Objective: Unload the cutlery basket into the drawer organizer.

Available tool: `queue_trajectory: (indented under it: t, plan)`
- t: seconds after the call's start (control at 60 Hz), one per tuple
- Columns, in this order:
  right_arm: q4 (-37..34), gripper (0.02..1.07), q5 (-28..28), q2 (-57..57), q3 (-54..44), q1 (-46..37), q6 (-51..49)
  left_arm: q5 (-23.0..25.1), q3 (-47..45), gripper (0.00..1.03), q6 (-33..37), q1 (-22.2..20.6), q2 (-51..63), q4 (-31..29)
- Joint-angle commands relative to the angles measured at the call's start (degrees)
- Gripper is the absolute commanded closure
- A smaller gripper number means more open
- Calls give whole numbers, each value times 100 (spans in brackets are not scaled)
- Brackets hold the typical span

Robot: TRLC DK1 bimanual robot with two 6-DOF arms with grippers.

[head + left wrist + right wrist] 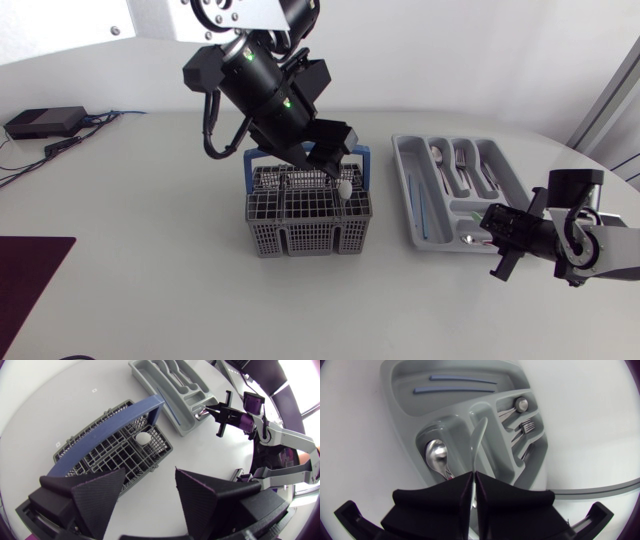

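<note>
The grey cutlery basket (300, 226) with a blue handle (258, 158) stands mid-table; a white-ended piece (344, 189) pokes up at its right end. My left gripper (333, 160) hangs open just above that end, nothing between its fingers. From the left wrist view the basket (100, 455) and the white piece (143, 438) lie under my left gripper (147, 492). The grey organizer tray (492, 158) is at the right. My right gripper (487, 238) is at its near end, shut on a slim pale green piece of cutlery (479, 435) held over the tray (405, 420).
The tray holds a spoon (436, 455) in its small near compartment, a fork (527, 425) and another spoon (521, 404) in long slots, and blue sticks (455, 380) in the left slot. A black box (45, 122) with cables sits far left; a dark mat (30, 275) front left.
</note>
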Motion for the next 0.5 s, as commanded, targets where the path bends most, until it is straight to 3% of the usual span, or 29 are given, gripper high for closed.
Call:
queue_trajectory:
  t: [0.0,0.067,0.483]
  plan:
    - [60,96,93,182,-246,126,83,-54,-102,20,-148,-63,75,-5]
    - [86,96,93,191,-290,152,83,-54,-93,20,-157,-80,66,-5]
    - [-177,45,49,-556,-395,-147,-58,-133,-128,20,-219,-107,-22,-23]
